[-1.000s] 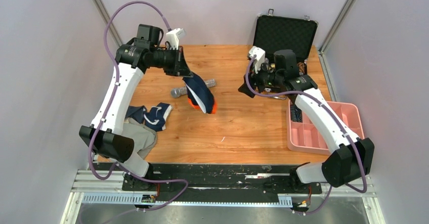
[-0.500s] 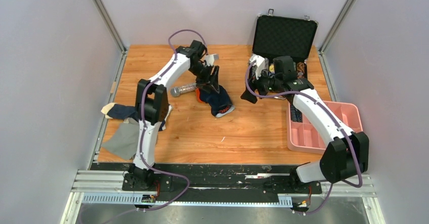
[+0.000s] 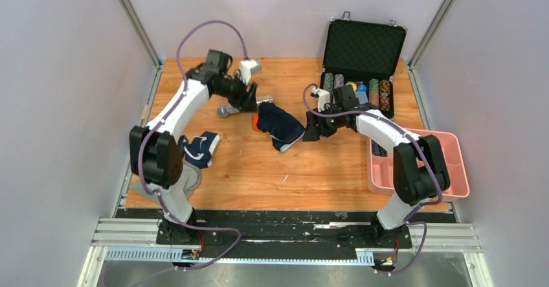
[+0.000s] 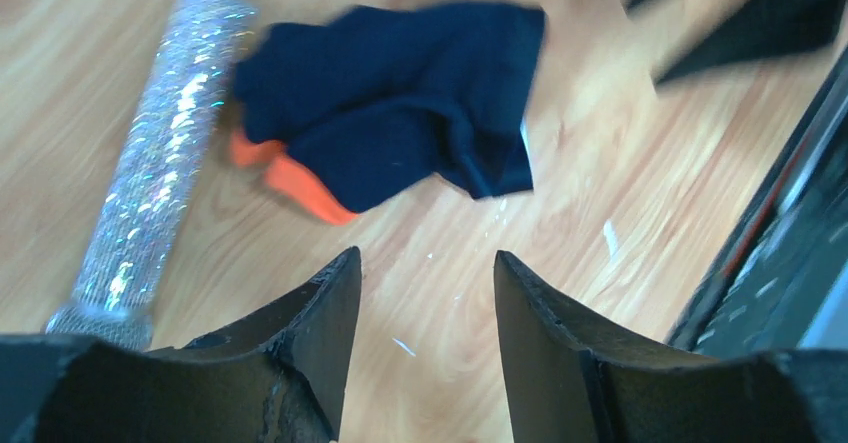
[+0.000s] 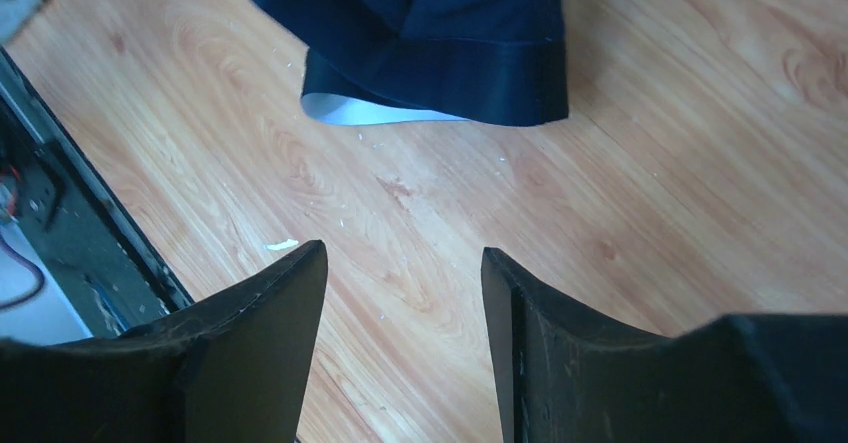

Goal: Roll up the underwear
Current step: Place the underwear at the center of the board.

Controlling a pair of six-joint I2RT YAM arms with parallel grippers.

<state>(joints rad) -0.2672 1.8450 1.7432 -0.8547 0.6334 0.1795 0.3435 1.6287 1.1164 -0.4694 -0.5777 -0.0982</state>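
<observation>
1. The left arm rose from its base to the far side of the light wooden table (image 3: 324, 170) and bent back toward the centre. The left gripper (image 4: 425, 263) hung well above the wood, its two black wedge-shaped fingers parted to a middling gap with nothing between them.
2. The right arm stretched leftwards with its forearm low. The right gripper (image 5: 403, 253) pointed down at the tabletop, its jaws likewise apart and empty, with bare wood showing in the gap.
3. The plain navy cloth underwear with an orange patch (image 3: 280, 125) lay crumpled on the table between the two grippers, touched by neither. A pale lining showed at one hem.
4. The navy underwear with thin white stripes (image 3: 199, 148) lay bunched near the left edge, well apart from both grippers, beside a flat grey cloth (image 3: 191, 177).
5. A glittery silver cylinder (image 4: 160, 163) lay just beside the orange-patched pair.
6. An open black hard case (image 3: 364, 41) with a foam-lined lid held rows of coloured chips at the far right, and a pink plastic compartment tray (image 3: 461, 170) sat at the right edge.
</observation>
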